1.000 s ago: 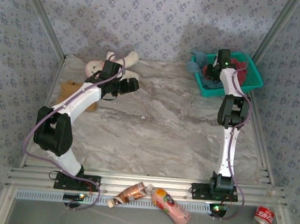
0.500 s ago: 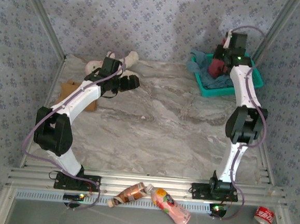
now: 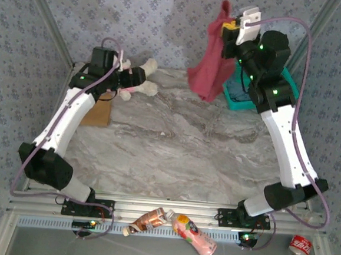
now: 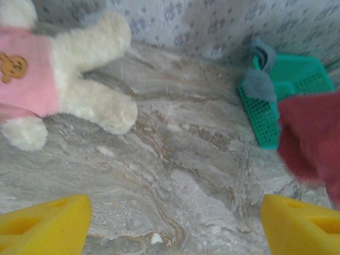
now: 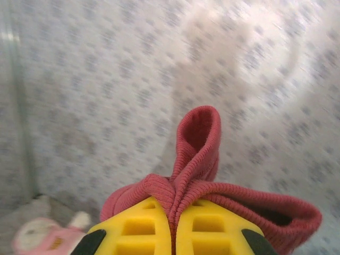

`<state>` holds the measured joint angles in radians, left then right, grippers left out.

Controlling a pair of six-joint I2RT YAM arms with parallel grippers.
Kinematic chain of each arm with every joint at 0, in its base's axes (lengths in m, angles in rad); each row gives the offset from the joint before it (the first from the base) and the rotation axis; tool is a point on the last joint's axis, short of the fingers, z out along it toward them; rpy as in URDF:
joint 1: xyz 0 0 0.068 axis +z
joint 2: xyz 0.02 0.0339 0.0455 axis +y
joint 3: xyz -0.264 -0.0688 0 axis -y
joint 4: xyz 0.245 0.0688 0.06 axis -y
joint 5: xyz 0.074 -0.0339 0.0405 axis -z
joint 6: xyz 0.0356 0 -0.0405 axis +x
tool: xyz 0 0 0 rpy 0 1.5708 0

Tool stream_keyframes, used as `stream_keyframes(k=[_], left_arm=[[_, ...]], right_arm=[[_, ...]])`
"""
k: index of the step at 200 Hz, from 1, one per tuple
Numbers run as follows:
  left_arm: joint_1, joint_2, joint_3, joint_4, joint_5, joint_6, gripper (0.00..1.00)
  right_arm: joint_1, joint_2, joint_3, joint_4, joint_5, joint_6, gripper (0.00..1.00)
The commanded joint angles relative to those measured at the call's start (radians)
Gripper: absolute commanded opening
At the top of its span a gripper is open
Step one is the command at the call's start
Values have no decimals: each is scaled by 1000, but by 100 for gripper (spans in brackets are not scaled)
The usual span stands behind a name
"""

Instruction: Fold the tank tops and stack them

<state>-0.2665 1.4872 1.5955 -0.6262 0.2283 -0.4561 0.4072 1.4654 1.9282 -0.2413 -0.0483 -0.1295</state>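
Note:
The dark red tank top (image 3: 210, 62) hangs in the air beside the basket, pinched at its top edge by my right gripper (image 3: 230, 33), which is raised high. In the right wrist view the yellow fingers (image 5: 143, 228) are shut on a bunched fold of the dark red tank top (image 5: 196, 143). The dusty blue tank top (image 3: 241, 95) lies in the teal basket and spills over its rim (image 4: 260, 79). The tan-brown tank top (image 3: 95, 113) lies flat at the far left, partly under the left arm. My left gripper (image 3: 129, 77) hovers open by the doll, nothing between its fingers (image 4: 45, 223).
A white plush doll (image 3: 145, 78) in pink (image 4: 32, 74) lies at the back left, close to my left gripper. The teal lattice basket (image 3: 290, 82) stands at the back right. Bottles (image 3: 194, 234) lie beyond the near rail. Patterned walls close in three sides.
My right arm has lifted the dark red tank top out of the basket and high up to the left. The left arm has risen and drawn back left, beside the doll.

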Motion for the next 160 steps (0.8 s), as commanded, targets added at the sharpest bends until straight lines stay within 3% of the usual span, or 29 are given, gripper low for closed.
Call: stream_keyframes(k=[1,35,73,103,131,160], left_arm=[[43,-87,38,-90,5,39,83],[95,-153,31,-178,28,62,83],[102,-199,-126,-184,62,51,82],[79,-228,-345,-61,100,-22,82],[-1,-208,-487,42,64,-56,82],[-100,-149,-547,115,12,-63,81]], right_arm=[[91,-55,-10,17,21,-13,0],[215,-110,-206,47,45,262,0],[212,-133,-562,134,0,531,1],[169,-96,-751,118,16,564,4],[128,-58,-843,51,27,573,6],[80,-52,-878,-62,92,570,15]])
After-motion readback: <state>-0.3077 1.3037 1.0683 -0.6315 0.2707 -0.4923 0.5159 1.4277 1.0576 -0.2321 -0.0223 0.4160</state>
